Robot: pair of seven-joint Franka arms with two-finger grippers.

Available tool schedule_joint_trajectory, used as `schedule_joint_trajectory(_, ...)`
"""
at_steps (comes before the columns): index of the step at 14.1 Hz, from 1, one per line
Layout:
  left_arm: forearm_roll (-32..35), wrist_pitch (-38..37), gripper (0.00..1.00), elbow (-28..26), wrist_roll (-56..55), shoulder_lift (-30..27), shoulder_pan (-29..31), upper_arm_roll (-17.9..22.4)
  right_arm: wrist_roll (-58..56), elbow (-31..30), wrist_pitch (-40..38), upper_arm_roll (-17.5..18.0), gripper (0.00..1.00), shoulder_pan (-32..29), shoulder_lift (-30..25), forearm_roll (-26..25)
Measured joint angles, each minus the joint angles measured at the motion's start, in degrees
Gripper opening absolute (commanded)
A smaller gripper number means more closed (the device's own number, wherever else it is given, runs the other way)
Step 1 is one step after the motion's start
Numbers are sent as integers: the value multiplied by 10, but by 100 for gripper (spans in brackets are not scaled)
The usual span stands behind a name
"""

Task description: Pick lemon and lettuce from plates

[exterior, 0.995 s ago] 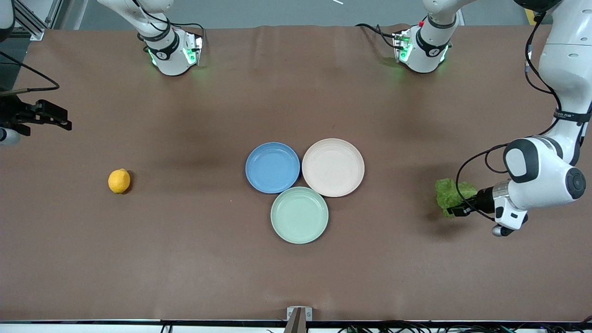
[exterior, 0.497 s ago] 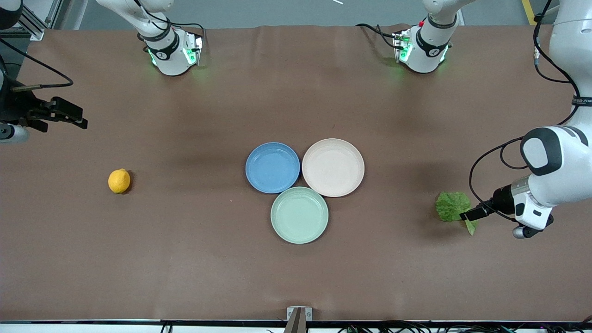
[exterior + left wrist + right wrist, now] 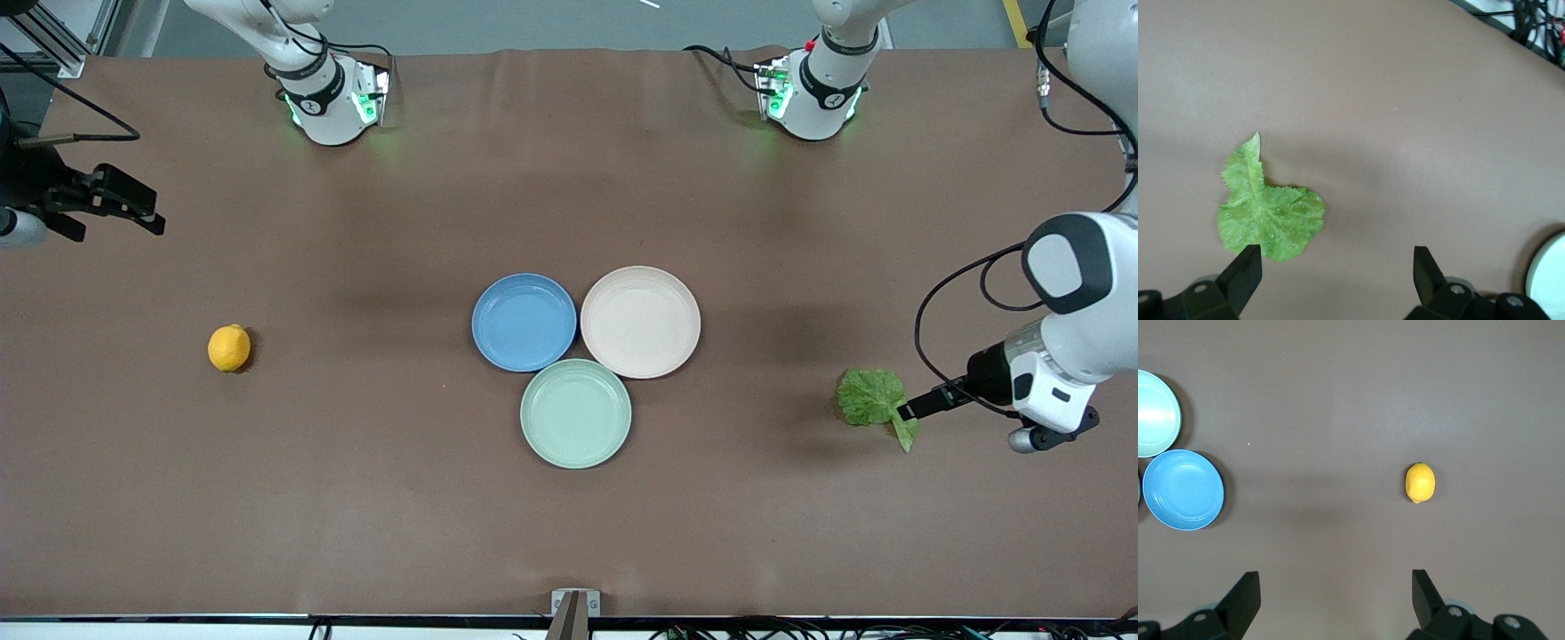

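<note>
A: What lies on the table [image 3: 569,178]?

B: Three plates touch at mid-table: the cream plate [image 3: 640,321], the blue plate [image 3: 524,321], and a mint-green plate [image 3: 575,412] nearer the camera. All are empty. The lettuce [image 3: 872,397] lies flat on the cloth toward the left arm's end, the lemon [image 3: 229,347] toward the right arm's end.

A: And the grippers?

B: The left gripper [image 3: 1338,267] hangs well above the lettuce, fingers spread, holding nothing. The right gripper [image 3: 1336,593] sits high over its table edge, also spread and empty.

A: Which step, then?

B: I judge both items are already off the plates, so only pulling the arms clear remains.
</note>
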Motion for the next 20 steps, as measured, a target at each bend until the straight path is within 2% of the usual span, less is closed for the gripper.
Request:
schedule_joint_trajectory(4,1,-60,100,3,1,-56,-1,-5,0,-4,2,0,100,0,-3,0)
schedule_joint_trajectory(8,17,-163,100,13,1,-121,1,-5,0,-4,4,-1,100,0,-3,0)
schedule_joint_trajectory(13,43,-345,100,93,1,-158,3,-3,1,-3,5,-6,100,0,-3,0)
schedule_joint_trajectory(16,58,-380,100,128,1,-164,2,-2,1,-2,5,-7,100,0,-4,0)
schedule_joint_trajectory(20,66,-400,100,135,3,-194,-4,-3,1,-2,4,-7,100,0,-4,0)
